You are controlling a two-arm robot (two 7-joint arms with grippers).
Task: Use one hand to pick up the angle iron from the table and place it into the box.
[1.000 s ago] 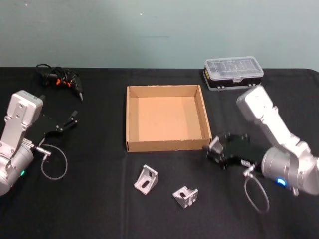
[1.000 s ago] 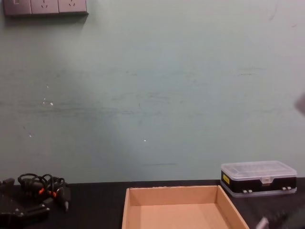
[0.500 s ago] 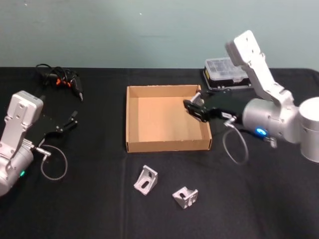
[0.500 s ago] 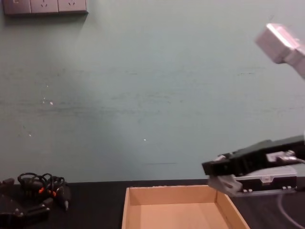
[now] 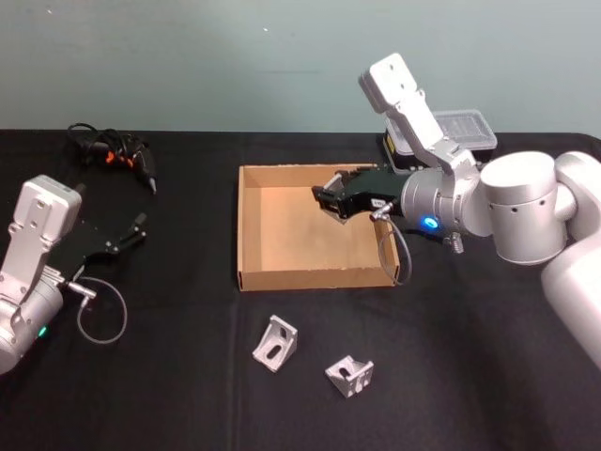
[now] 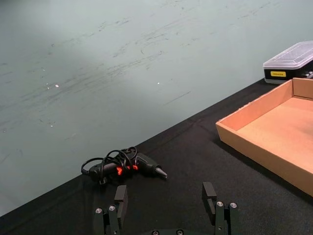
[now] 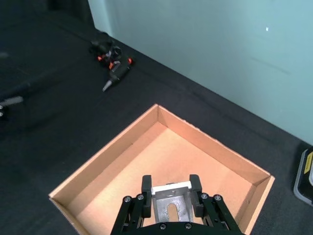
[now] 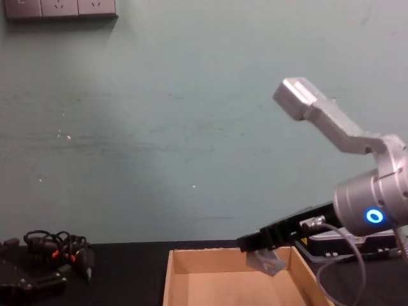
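Currently, at far left, the left gripper [image 5: 131,232] sits parked low over the table [image 5: 188,310] with its fingers spread and nothing between them; a corded tool [image 5: 117,153] lies behind it. Moving right, the box [image 5: 249,225] sits at centre with its floor bare. In front of it, a second bracket [image 5: 275,342] and a third bracket [image 5: 349,375] lie on the table, near each other and apart from the box. Over the box's right half, the right gripper [image 5: 329,199] clamps the angle iron [image 7: 170,200] between its fingers. We note the change: a second ago this gripper was low at the box's front right corner, outside the wall. It has since lifted, crossed the rim, and now holds the part above the floor, clear of the walls. We judge transport as done; what remains is to lower and release. Behind the arm stands a plastic case [image 5: 465,127], which is not the target.
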